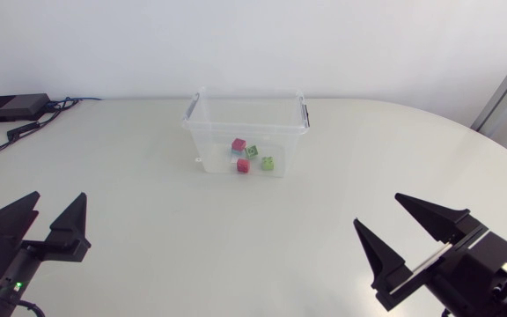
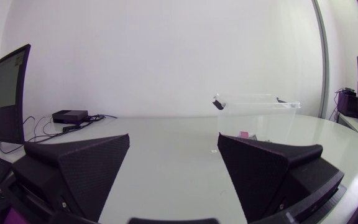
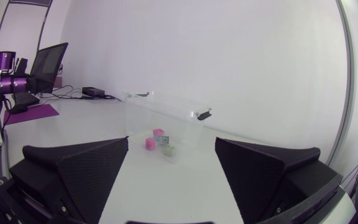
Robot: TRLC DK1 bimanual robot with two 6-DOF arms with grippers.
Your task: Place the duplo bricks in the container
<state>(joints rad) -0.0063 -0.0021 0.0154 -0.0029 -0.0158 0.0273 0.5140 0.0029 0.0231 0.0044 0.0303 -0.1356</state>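
Observation:
A clear plastic container (image 1: pixel 202 121) stands at the far middle of the table. Several duplo bricks lie inside it: a red brick (image 1: pixel 238 144), a second red brick (image 1: pixel 243 165), a green brick (image 1: pixel 252 151) and another green brick (image 1: pixel 268 163), with a pale blue one partly hidden among them. My left gripper (image 1: pixel 49 218) is open and empty near the front left edge. My right gripper (image 1: pixel 398 225) is open and empty near the front right edge. In the right wrist view the container (image 3: pixel 188 112) is ahead of the gripper (image 3: pixel 172 163), with a pink brick (image 3: pixel 150 144) visible through its wall.
A black box (image 1: pixel 11 107) with cables sits at the far left of the table. The left wrist view shows the container (image 2: pixel 278 106) ahead and to one side of that gripper (image 2: pixel 173 163).

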